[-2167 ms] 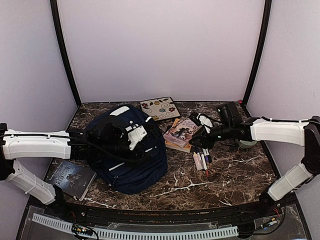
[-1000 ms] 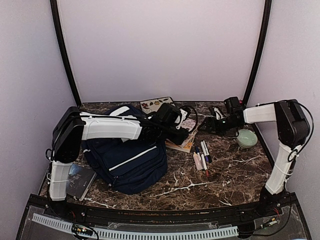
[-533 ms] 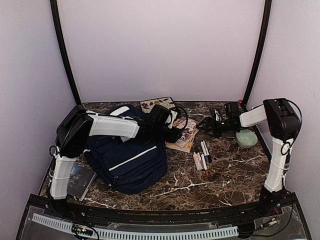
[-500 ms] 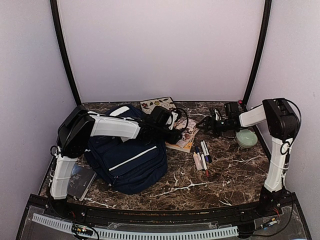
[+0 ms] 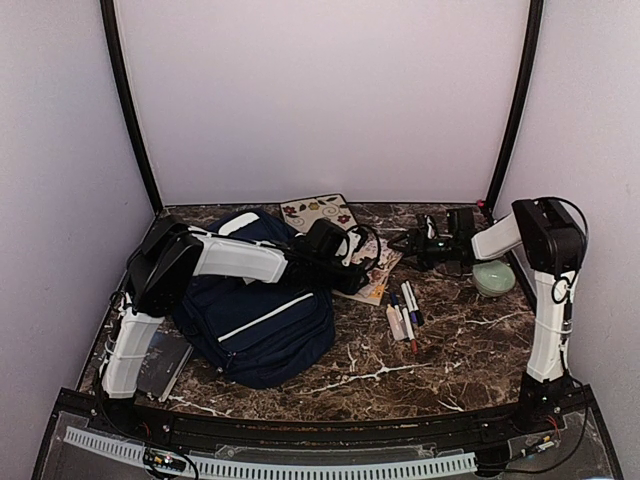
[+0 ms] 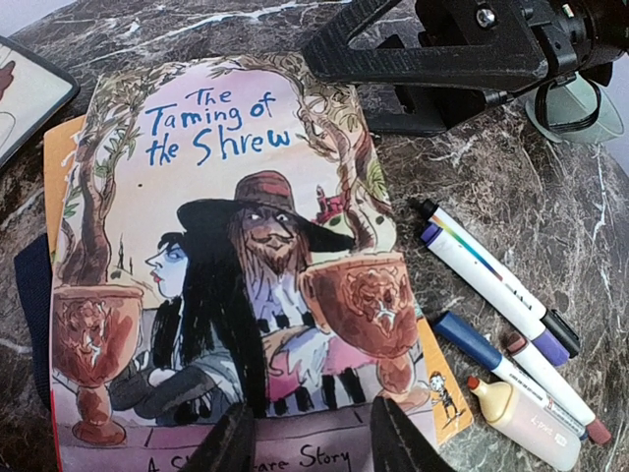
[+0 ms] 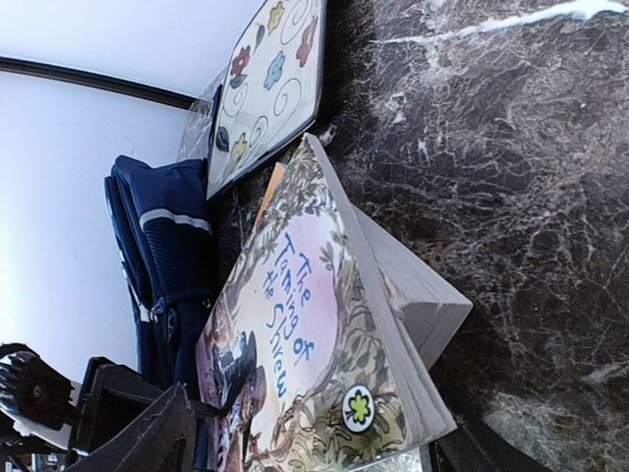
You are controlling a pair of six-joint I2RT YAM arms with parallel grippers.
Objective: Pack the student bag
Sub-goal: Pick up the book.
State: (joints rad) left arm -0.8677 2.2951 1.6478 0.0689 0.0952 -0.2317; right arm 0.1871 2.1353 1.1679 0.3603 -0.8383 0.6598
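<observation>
Since the left gripper (image 6: 313,447) has swung off the student bag (image 5: 262,330) to hover, jaws parted, over the paperback (image 6: 236,246) while the right gripper (image 5: 411,243) is spread around its far edge, a grasp seems next.

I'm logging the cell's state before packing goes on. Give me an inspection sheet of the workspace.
Surface: dark veined marble table.
Job's things: student bag lies at left; Shrew book lies on another book; markers are beside them.
Clutter: flowered board, green bowl, dark book by the left base.
Grippers: left gripper open over the Shrew book's near edge; right gripper open around its far edge.
Cables: wrist cable loops at the left wrist.
Surroundings: pale walls, black posts.
</observation>
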